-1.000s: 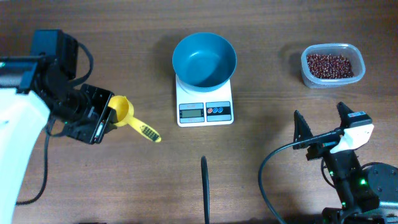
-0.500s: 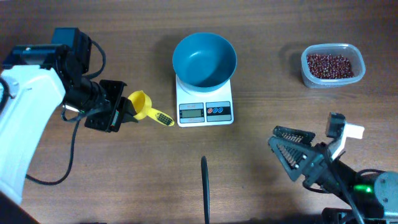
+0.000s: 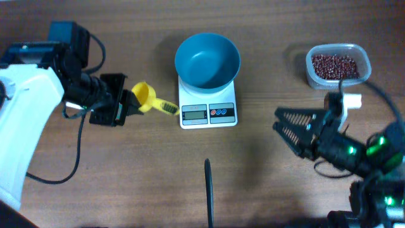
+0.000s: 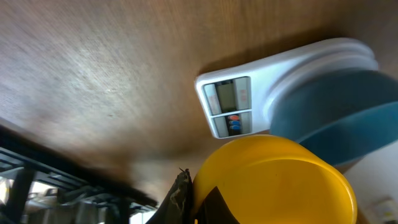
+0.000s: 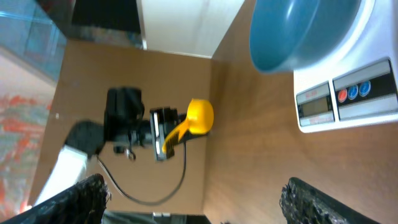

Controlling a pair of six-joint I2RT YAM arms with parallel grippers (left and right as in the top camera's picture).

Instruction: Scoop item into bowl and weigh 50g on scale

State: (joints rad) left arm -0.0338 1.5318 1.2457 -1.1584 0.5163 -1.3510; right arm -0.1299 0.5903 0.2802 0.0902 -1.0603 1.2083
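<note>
Beans (image 3: 336, 66) lie in the clear tub (image 3: 311, 76) at upper right, beyond scale (image 3: 209, 114) and bowl (image 3: 207, 60) from the yellow scoop (image 3: 144, 96). The left gripper (image 3: 128, 102) clamps the scoop at centre left, handle pointing right. The right gripper (image 3: 276, 120), nearer the tub, gapes empty.

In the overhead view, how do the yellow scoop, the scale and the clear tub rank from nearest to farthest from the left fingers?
1. The yellow scoop: held in the left fingers, left of centre.
2. The scale: mid-table, just right of the scoop.
3. The clear tub: far right, near the top.
</note>
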